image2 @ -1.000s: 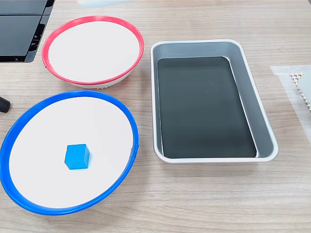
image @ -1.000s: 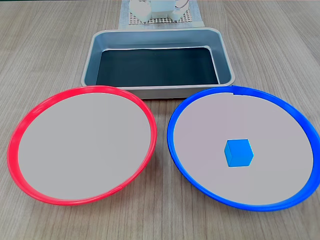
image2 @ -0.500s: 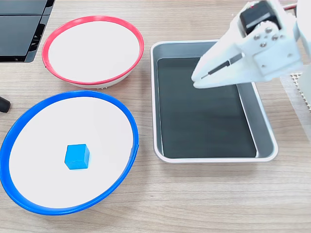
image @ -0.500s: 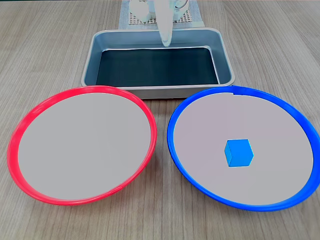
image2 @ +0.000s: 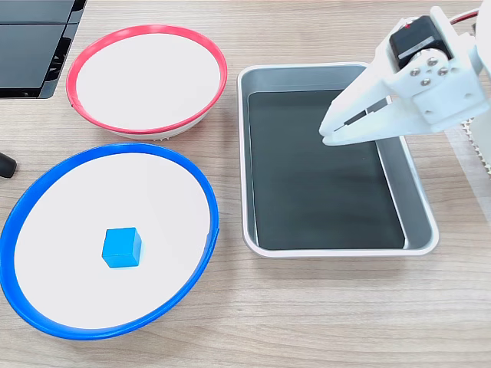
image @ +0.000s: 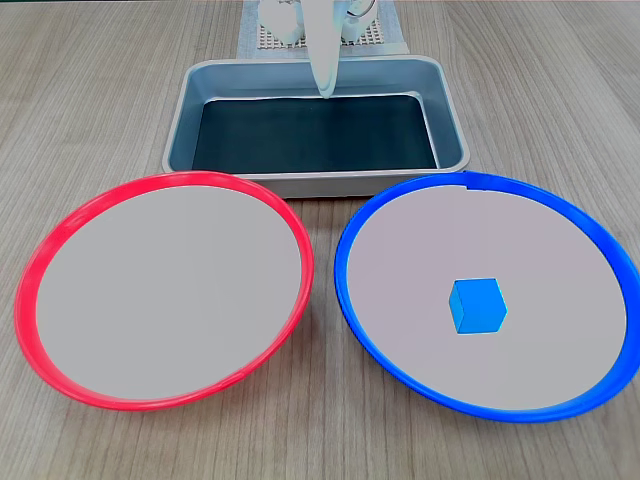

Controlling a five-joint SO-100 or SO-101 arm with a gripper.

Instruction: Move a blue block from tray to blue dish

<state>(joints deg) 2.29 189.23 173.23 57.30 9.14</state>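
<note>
Nearest the camera in a fixed view sit 2 round shallow dishes side by side: the red-rimmed dish [image: 160, 290] at 9 o'clock and the blue-rimmed dish with a pale grey-white centre [image: 345, 290] at 3 o'clock. The small bright blue cube [image: 477, 305] rests flat on the blue dish's pale floor, a little toward 4 o'clock of its centre; in another fixed view the blue block [image2: 121, 247] lies well inside the blue dish's rim [image2: 209, 199], touching nothing else.

Beyond the dishes, toward 12 o'clock, stands the rectangular grey metal tray [image: 180, 125] with its dark bottom bare. The white two-finger gripper [image: 324, 88] hangs over the tray's far wall; in the other fixed view the gripper [image2: 328, 136] hovers above the tray [image2: 418, 199], its fingers nearly together with only a thin slit between them, gripping nothing. From the front its opening is hard to judge.

The block has not been moved yet, so what remains is probably the whole job: lift well above the tray walls and reach out to the block in the blue dish.
</note>
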